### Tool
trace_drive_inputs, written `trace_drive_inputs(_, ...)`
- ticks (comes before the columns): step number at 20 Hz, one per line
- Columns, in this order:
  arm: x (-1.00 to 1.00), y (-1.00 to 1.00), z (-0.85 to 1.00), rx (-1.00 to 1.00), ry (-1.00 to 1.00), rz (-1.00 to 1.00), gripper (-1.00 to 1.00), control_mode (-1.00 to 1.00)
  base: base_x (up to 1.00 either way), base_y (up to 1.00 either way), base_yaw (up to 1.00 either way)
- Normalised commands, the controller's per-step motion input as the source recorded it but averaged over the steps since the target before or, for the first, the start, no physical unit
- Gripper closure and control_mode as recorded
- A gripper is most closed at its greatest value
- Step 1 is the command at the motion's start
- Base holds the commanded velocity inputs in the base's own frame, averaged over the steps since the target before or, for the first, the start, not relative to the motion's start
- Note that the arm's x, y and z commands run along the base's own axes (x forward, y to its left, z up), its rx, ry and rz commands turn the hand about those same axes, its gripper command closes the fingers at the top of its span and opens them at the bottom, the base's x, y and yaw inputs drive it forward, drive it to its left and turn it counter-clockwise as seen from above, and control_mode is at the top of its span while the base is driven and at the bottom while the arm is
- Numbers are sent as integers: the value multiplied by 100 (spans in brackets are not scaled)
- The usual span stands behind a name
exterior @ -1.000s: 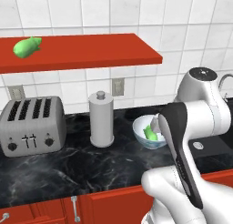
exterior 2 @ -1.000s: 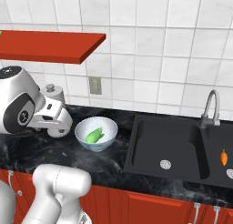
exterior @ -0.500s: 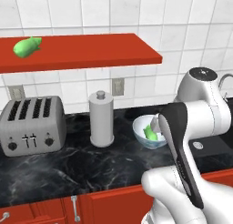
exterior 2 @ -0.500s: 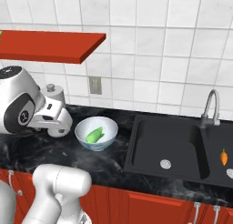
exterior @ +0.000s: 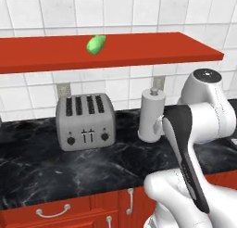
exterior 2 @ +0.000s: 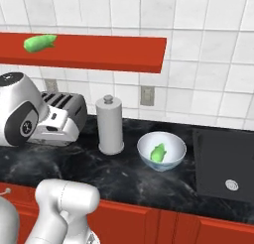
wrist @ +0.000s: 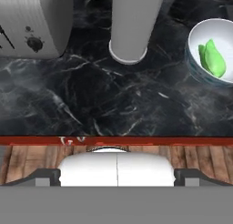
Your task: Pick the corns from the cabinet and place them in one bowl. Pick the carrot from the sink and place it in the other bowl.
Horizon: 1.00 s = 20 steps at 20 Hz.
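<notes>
Evidently one corn [exterior 2: 158, 152] already lies in the pale glass bowl [exterior 2: 161, 151], so the second corn [exterior 2: 39, 42], a glossy green lump on the red shelf [exterior 2: 109, 53], is next. It sits high above the claw, over the toaster [exterior 2: 62, 116] and left of the paper-towel holder [exterior 2: 109, 124]. Claw jaws wide apart, holding nothing; the next move calls for rising toward the shelf.

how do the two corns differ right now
Place: one corn lies up on the red shelf; the other corn sits in the pale bowl on the counter.
Pose: the shelf one lies lengthwise along the board; the bowl one leans against the bowl's inside.
Task state: the shelf one is not yet moved; the bowl one is delivered.
Both are glossy bright green lumps of similar size.
</notes>
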Motion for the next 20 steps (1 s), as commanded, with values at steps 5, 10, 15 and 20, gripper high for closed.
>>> trace_drive_inputs(5,0,0,0,0,0,0,-100,100,41,55,-1)
trace_drive_inputs(10,0,0,0,0,0,0,-100,100,36,46,-3)
trace_drive_inputs(15,0,0,0,0,0,0,-100,100,-50,91,0)
trace_drive_inputs(20,0,0,0,0,0,0,-100,100,-33,68,0)
